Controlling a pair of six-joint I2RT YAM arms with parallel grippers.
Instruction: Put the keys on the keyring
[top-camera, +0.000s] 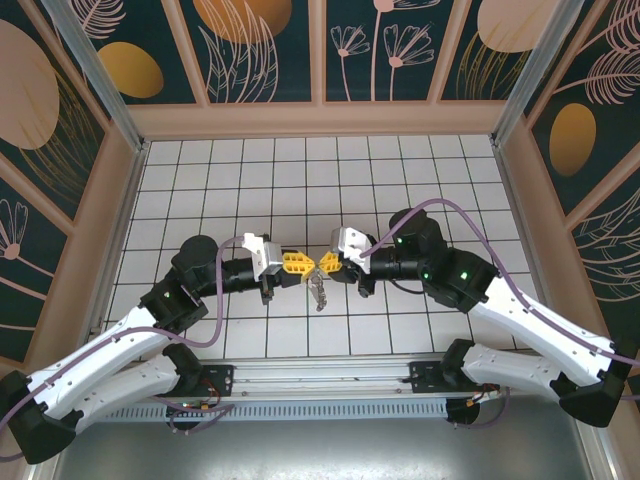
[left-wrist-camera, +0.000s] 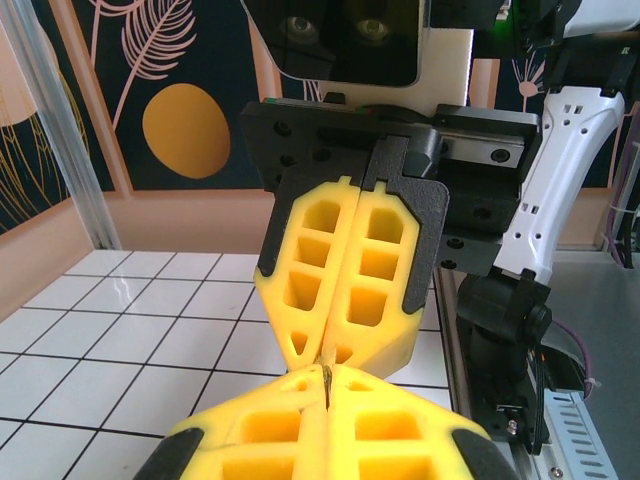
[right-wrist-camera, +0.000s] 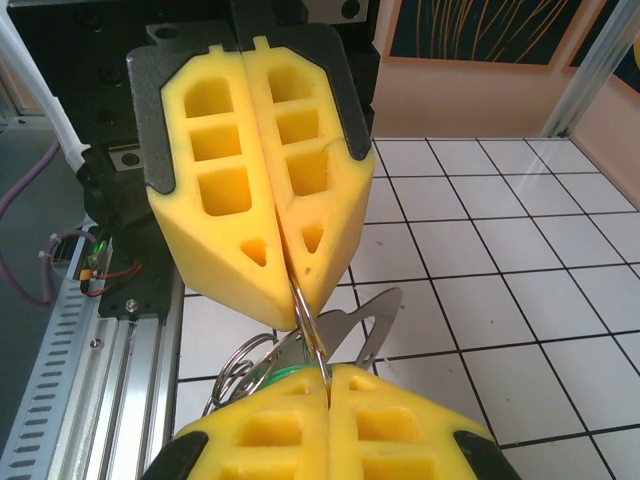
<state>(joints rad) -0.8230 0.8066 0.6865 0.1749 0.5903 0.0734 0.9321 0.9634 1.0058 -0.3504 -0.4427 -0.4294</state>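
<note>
Above the tiled floor my two grippers meet tip to tip. In the right wrist view the keyring's thin silvery wire ring (right-wrist-camera: 312, 322) runs from the cleft of my left gripper (right-wrist-camera: 296, 284) above into the cleft of my right gripper (right-wrist-camera: 328, 378) below. Both are shut on it. The key's green head (right-wrist-camera: 284, 373) peeks out against the right fingertips, with more wire coils (right-wrist-camera: 238, 366) and a flat silver metal piece (right-wrist-camera: 388, 318) hanging behind. From above, this bunch (top-camera: 318, 291) dangles under the left gripper (top-camera: 306, 266) and right gripper (top-camera: 321, 264). The keyring's strap is hidden.
A white tiled floor (top-camera: 300, 180) lies inside walls with leaf patterns. A metal rail (top-camera: 330, 380) with both arm bases runs along the near edge. Purple cables loop over each arm.
</note>
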